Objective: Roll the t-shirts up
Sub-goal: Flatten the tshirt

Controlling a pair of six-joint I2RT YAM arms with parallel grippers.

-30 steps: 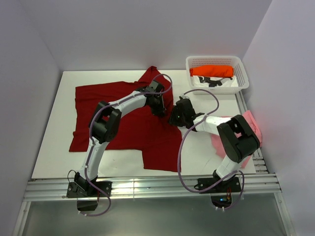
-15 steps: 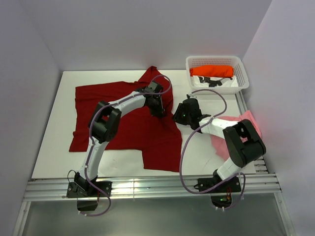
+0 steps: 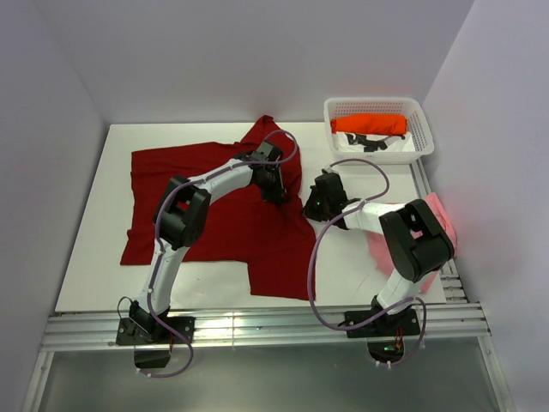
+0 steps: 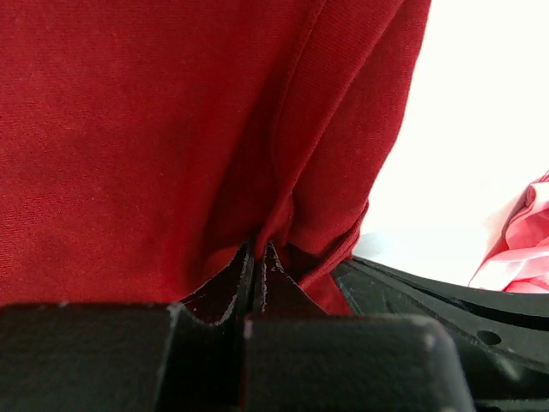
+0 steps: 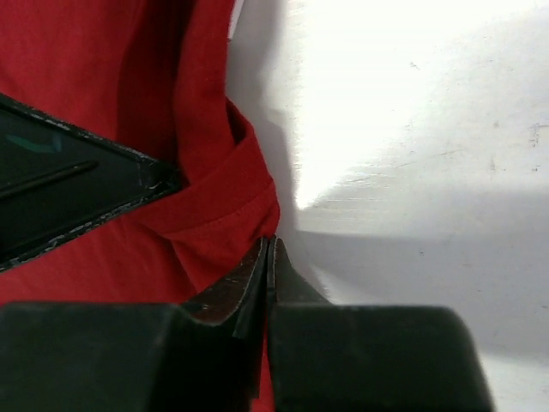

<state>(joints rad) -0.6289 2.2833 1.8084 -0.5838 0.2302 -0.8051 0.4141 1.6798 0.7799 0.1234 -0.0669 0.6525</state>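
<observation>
The table (image 3: pixel 94 257) bears the red shirt (image 3: pixel 214 232), spread flat left of centre. The pink shirt (image 3: pixel 437 210) lies crumpled at the right edge. The basket (image 3: pixel 339 107), far right, holds the orange shirt (image 3: pixel 369 124). The left gripper (image 4: pixel 256 253) pinches a red fold tight. Just beside it, the right gripper (image 5: pixel 269 245) is closed on the red hem.

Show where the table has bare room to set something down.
Bare: the far strip between the dark red shirt and the basket, and the near-left margin below its hem. Crowded: the middle, where left gripper and right gripper meet at its edge, and the right, under the pink shirt.
</observation>
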